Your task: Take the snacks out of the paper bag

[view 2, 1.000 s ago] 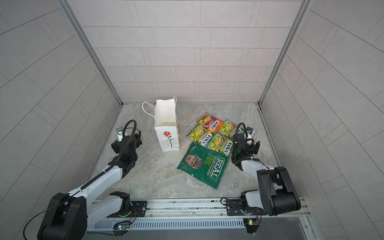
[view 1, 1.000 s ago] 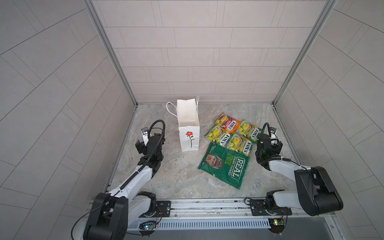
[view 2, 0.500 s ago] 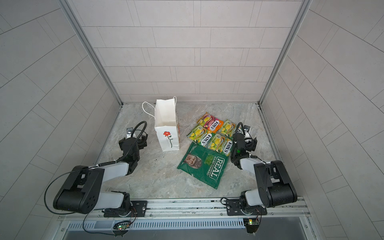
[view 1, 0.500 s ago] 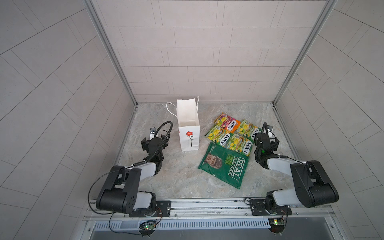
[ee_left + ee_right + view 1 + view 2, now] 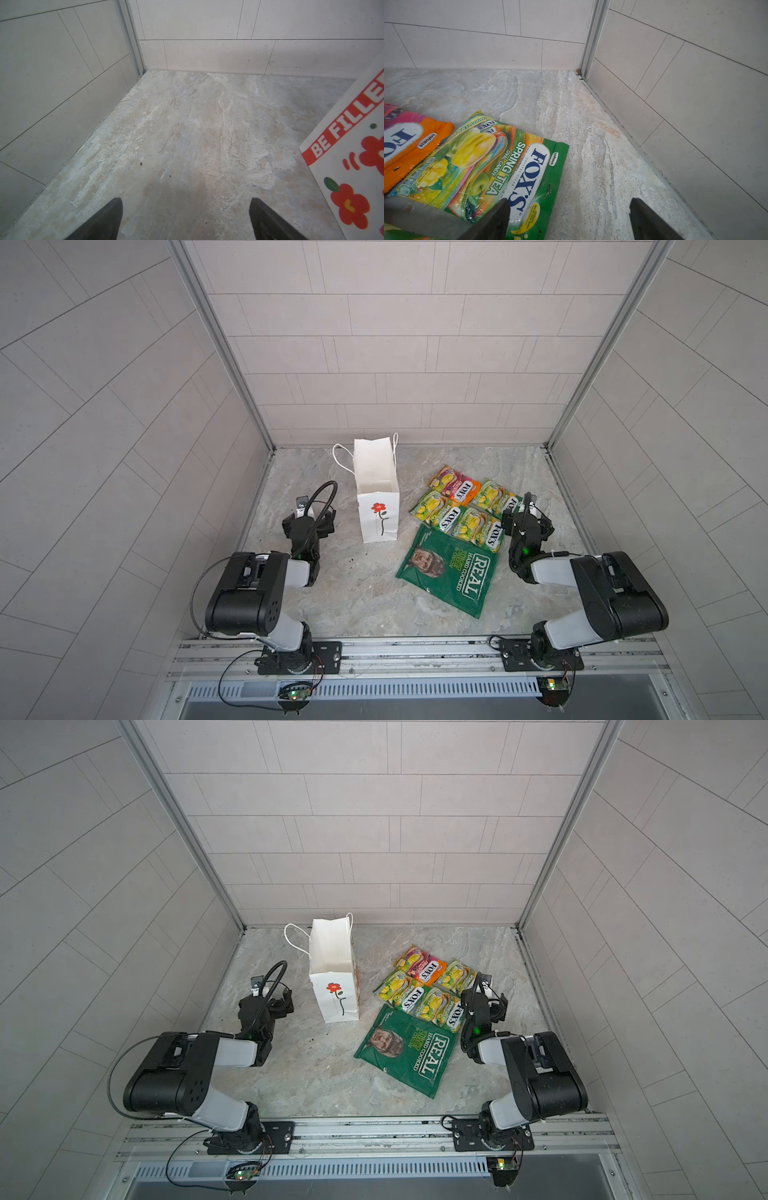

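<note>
The white paper bag (image 5: 376, 506) (image 5: 332, 986) with a red flower stands upright at the back left, its mouth open and only white showing inside. Its printed side (image 5: 353, 166) edges the left wrist view. The snacks lie flat on the floor to its right: three green-yellow FOX'S pouches (image 5: 438, 512) (image 5: 483, 166), an orange-pink one (image 5: 457, 487) (image 5: 409, 141) and the dark green REAL crisp bag (image 5: 451, 570) (image 5: 409, 1048). My left gripper (image 5: 186, 204) (image 5: 313, 520) is open and empty, left of the bag. My right gripper (image 5: 570, 204) (image 5: 525, 522) is open at the pouches' right edge, holding nothing.
Tiled walls close in the marble floor (image 5: 365, 597) on three sides, with metal corner posts (image 5: 133, 41) (image 5: 591, 37). A metal rail (image 5: 415, 655) carrying both arm bases runs along the front edge. Both arms sit folded low near it.
Both arms have moved their elbows forward, away from the front rail. The left gripper shifted slightly toward the bag. The bag and the snacks have not moved.
</note>
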Controlling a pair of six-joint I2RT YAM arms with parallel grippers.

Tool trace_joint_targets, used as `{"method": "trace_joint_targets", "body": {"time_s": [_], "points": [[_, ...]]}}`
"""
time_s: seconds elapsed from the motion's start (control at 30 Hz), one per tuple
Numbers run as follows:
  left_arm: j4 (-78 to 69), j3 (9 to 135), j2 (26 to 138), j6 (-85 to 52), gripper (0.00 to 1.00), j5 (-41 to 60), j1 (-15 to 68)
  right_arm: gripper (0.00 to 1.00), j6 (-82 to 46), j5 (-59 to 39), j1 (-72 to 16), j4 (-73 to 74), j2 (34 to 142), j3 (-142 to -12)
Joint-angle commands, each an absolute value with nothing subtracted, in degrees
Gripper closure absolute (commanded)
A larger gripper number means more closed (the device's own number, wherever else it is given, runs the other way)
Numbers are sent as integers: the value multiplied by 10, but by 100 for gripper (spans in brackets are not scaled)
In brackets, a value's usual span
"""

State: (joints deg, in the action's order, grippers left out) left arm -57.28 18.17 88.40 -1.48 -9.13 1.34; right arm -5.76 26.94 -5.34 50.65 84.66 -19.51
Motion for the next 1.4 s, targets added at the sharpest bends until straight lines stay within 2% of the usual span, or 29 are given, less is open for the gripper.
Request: {"method": "trace_joint_targets", "body": {"time_s": [0.0,0.23,0.3,0.4,1.37], "points": [[-640,170,902,-11,0,-46,8,8,-43,236,-43,590,861,-171],[-645,171,911,-6,0,-24,5,6,-49,204,-33,638,896,-159],[-616,185,912,-9,0,-39,5,5,-38,184,-33,662,909,-158],[-527,225,907,-28,0,-88,6,1,-35,198,-35,605,907,-185],[-527,226,908,-15,0,-69,6,1,-32,200,-39,591,905,-191]]}}
